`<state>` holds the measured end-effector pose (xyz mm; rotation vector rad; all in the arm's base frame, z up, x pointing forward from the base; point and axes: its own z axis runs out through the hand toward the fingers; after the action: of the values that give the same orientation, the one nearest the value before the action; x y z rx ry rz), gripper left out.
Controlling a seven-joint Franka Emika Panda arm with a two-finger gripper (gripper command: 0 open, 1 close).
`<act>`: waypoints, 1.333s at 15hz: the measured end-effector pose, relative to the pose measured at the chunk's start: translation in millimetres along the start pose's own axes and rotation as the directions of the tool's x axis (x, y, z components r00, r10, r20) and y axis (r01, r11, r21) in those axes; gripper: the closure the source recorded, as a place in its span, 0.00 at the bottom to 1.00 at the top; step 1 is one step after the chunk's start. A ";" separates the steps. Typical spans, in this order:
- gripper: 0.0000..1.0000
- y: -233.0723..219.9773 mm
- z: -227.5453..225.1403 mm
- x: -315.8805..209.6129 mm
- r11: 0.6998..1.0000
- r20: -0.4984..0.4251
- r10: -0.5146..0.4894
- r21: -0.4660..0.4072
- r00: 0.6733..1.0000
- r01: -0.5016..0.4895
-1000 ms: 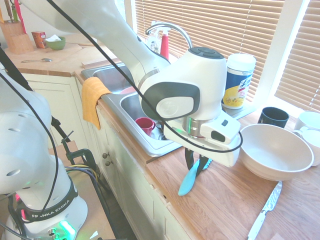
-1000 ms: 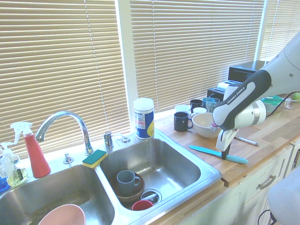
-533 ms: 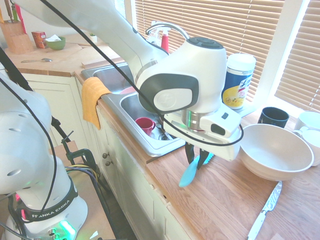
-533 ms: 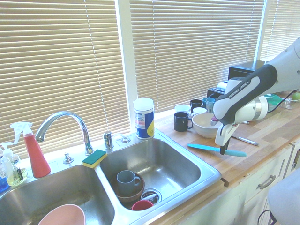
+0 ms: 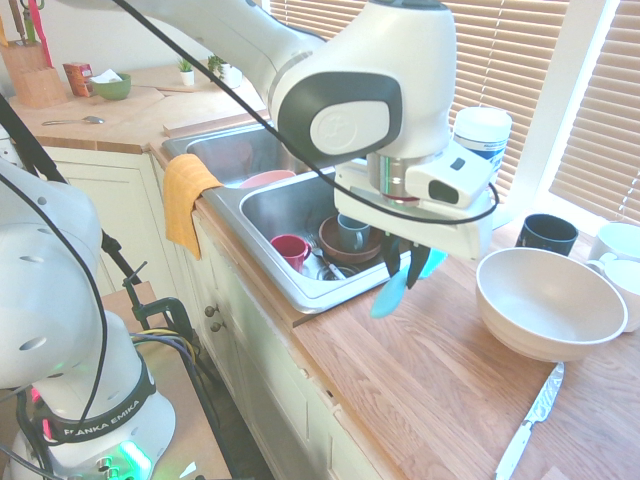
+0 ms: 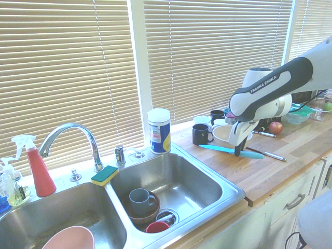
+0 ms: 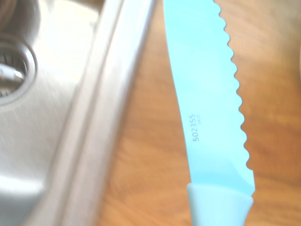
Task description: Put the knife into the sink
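Beside sink point(image 7: 70, 141), knife point(image 7: 207, 94) print, wrist-only

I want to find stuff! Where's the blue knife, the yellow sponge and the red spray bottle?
knife point(image 6: 220, 149), second exterior view, on its blade.
yellow sponge point(image 6: 105, 175), second exterior view, on its green top.
red spray bottle point(image 6: 40, 175), second exterior view, on its red body.

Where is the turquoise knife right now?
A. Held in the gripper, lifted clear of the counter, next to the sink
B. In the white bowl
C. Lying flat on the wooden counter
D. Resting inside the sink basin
A: the gripper is shut on the knife, which hangs in the air above the wooden counter, not yet over the sink.
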<state>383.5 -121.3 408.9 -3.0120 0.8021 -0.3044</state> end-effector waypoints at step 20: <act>1.00 -276.2 140.9 -81.2 0.953 -0.054 0.301 0.042 0.952 -0.299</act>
<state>477.0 153.1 272.0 -2.8029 1.2274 -0.3960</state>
